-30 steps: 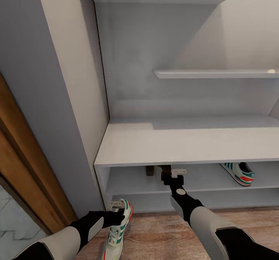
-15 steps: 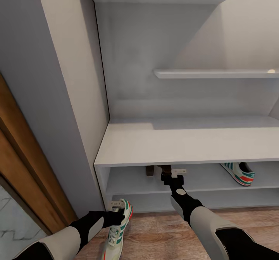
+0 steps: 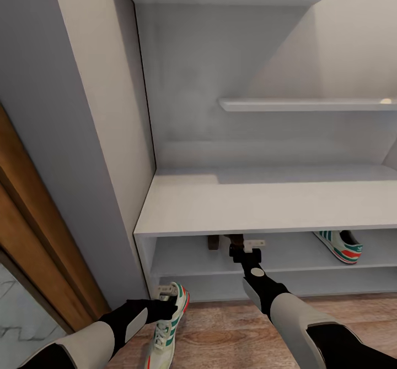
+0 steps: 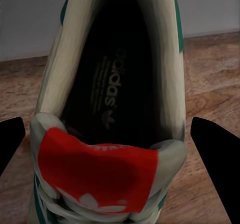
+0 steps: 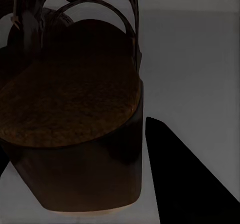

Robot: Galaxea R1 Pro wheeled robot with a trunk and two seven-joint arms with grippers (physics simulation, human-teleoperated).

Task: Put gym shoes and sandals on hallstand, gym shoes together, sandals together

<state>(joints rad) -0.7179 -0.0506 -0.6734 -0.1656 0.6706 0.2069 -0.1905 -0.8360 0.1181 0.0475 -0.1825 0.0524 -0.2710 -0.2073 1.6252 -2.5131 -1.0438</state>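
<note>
One gym shoe (image 3: pixel 165 327) lies on the corridor floor (image 3: pixel 220 330) below the hallstand's (image 3: pixel 264 204) left end. My left gripper (image 3: pixel 164 298) hangs over its heel, open, with a finger (image 4: pixel 215 154) on either side of the shoe's opening (image 4: pixel 110 98). The other gym shoe (image 3: pixel 342 245) sits on the upper low shelf, to the right. My right gripper (image 3: pixel 245 246) reaches into that same shelf and is shut on a brown sandal (image 5: pixel 70 114) at its heel; the sandal rests on the shelf. A second sandal (image 3: pixel 212 242) stands just left of it, mostly hidden under the top.
A grey wall panel (image 3: pixel 82 137) and a wooden door frame (image 3: pixel 38 237) close off the left side. A thin wall shelf (image 3: pixel 309 104) hangs above the hallstand's broad top. The lower shelf (image 3: pixel 331 286) lies under my right arm.
</note>
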